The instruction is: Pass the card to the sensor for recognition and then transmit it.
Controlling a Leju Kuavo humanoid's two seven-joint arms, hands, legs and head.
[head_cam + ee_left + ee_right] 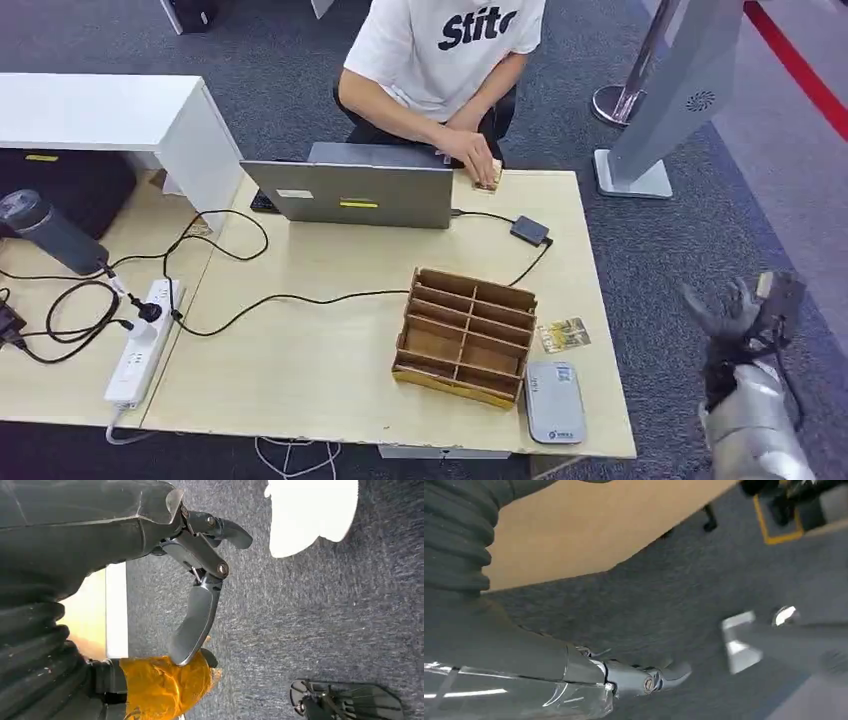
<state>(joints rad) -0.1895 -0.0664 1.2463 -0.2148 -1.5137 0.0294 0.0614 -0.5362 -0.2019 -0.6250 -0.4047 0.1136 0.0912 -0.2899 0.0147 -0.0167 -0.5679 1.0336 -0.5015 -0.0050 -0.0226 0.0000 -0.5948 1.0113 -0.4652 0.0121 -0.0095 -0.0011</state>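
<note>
Card-wise, the small yellow-green printed card (pixel 564 334) lies flat on the pale wooden desk (pixel 320 360) right of the brown slotted organiser (pixel 465 335), just behind the grey reader pad (pixel 554 400) — within reach — while the right hand (pixel 738 308) hangs off the desk edge, fingers apart, empty.

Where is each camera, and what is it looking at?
Head view: high on the robot, looking down at the table, card, rack and a person; the right hand shows beside the table.
Left wrist view: behind the left hand, facing the carpet; its fingers are spread, holding nothing.
Right wrist view: behind the right hand, facing carpet and the table's edge.
Shared: the grey stand appears in head and right wrist views.
</note>
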